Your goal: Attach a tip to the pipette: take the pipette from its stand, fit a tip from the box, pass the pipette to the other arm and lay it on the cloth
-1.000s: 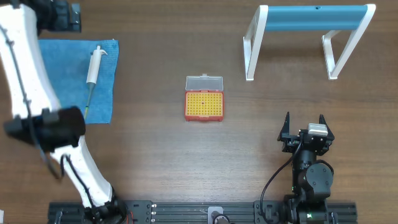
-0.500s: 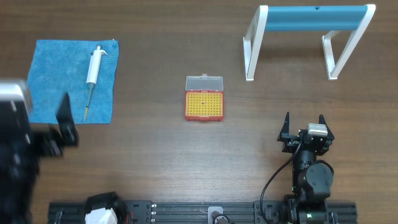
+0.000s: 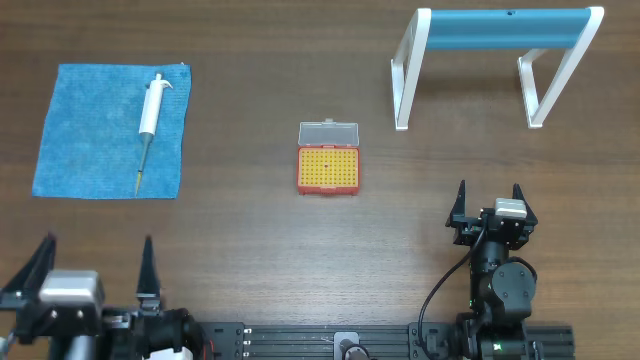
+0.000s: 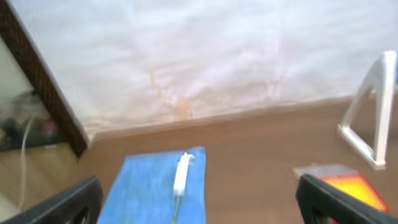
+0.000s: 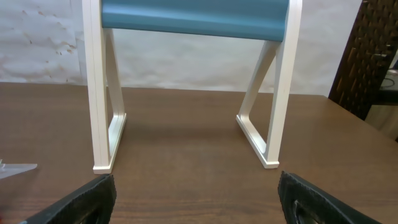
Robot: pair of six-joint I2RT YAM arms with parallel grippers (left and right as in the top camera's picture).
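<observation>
Pipette (image 3: 151,103) is lying on the blue cloth (image 3: 80,140) at the far left of the table with what looks like a tip on its thin end, so going by how things lie I'd say the job is pretty much wrapped up. Its long axis runs roughly away from the arm bases, a touch slanted, with the tip end toward the robot's side and the fat handle end farther off. Left gripper (image 3: 92,268) sits by its own base, fingers spread wide, nothing between them. The pipette is ahead of it and well apart (the left wrist view has it about midway between the fingers). Right gripper (image 3: 489,198) is spread and empty too, facing the stand (image 3: 505,28). If the pipette needed a nudge, the left arm is clearly nearer, and I'd guess it'd want to grab the barrel crosswise.
</observation>
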